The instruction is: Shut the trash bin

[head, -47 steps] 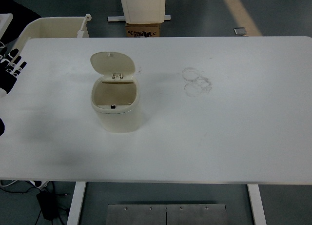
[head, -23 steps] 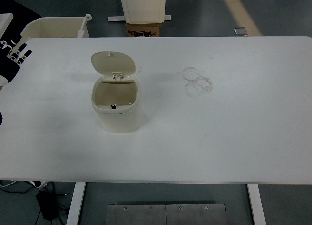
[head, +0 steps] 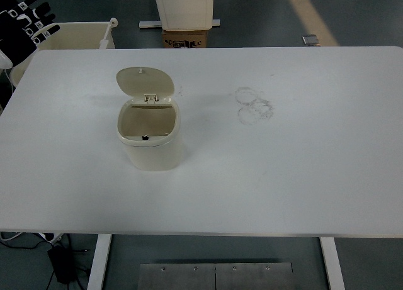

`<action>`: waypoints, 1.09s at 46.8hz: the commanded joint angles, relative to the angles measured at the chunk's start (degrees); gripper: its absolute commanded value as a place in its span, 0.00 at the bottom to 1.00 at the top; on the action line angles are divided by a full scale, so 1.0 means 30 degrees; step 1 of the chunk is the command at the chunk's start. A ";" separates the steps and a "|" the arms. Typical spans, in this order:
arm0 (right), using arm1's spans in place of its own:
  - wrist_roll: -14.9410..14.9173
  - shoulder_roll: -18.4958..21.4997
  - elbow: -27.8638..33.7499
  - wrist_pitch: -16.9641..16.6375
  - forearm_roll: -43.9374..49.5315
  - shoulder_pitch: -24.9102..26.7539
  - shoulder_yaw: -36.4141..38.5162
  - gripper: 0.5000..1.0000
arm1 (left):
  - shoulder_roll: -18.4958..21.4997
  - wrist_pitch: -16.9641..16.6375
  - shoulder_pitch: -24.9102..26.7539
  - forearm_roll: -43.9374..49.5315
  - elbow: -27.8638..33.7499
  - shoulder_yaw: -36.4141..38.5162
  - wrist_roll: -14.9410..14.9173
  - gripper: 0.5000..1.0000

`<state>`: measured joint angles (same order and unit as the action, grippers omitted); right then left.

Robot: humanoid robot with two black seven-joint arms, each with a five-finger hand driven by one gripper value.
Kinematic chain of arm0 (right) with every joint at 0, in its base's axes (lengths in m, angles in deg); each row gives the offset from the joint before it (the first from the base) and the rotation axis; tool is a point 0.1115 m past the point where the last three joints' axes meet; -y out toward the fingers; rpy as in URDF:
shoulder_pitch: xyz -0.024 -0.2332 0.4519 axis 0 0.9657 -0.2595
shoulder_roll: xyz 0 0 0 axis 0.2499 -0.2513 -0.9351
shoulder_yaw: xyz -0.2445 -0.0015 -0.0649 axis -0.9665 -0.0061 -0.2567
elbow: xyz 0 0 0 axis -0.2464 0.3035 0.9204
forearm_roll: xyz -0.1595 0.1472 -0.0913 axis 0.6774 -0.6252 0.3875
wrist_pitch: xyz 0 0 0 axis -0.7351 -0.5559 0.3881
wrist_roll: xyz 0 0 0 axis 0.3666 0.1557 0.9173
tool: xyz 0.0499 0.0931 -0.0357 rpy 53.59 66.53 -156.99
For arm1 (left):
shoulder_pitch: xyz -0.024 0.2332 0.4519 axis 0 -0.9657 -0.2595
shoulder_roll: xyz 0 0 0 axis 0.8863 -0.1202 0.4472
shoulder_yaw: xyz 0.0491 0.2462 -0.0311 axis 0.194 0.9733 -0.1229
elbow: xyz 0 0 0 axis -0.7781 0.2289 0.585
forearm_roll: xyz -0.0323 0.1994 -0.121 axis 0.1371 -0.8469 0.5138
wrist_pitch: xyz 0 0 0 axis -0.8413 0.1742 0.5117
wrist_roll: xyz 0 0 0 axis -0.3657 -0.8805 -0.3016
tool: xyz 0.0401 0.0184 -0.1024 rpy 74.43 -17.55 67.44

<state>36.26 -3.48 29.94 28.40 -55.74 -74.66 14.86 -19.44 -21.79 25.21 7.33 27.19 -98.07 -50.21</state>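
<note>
A small cream trash bin [head: 150,142] stands on the white table [head: 283,170], left of centre. Its rounded lid [head: 145,82] is swung up and back on the rear hinge, so the inside shows. My left hand [head: 28,27], black with white finger marks, is raised at the top left corner, past the table's far left edge and well away from the bin. Its fingers are spread and hold nothing. The right arm does not show.
A cream plastic tub [head: 69,35] stands on the floor beyond the table's far left corner. A white pedestal with a cardboard box [head: 186,37] is behind the far edge. Faint ring marks [head: 254,105] stain the tabletop right of the bin.
My left hand has risen from the table's left edge up and back to the top left corner. The bin and its lid have stayed as they were.
</note>
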 commanded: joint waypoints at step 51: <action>0.0019 0.0000 -0.0027 0.0001 0.0027 -0.0025 -0.0017 0.98 | 0.0936 0.3210 0.8034 -0.6003 0.3854 1.0871 -0.1704 1.00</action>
<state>36.33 -3.48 29.86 28.41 -55.67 -74.74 14.82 -16.62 -12.64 49.01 -10.04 38.39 -65.72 -55.05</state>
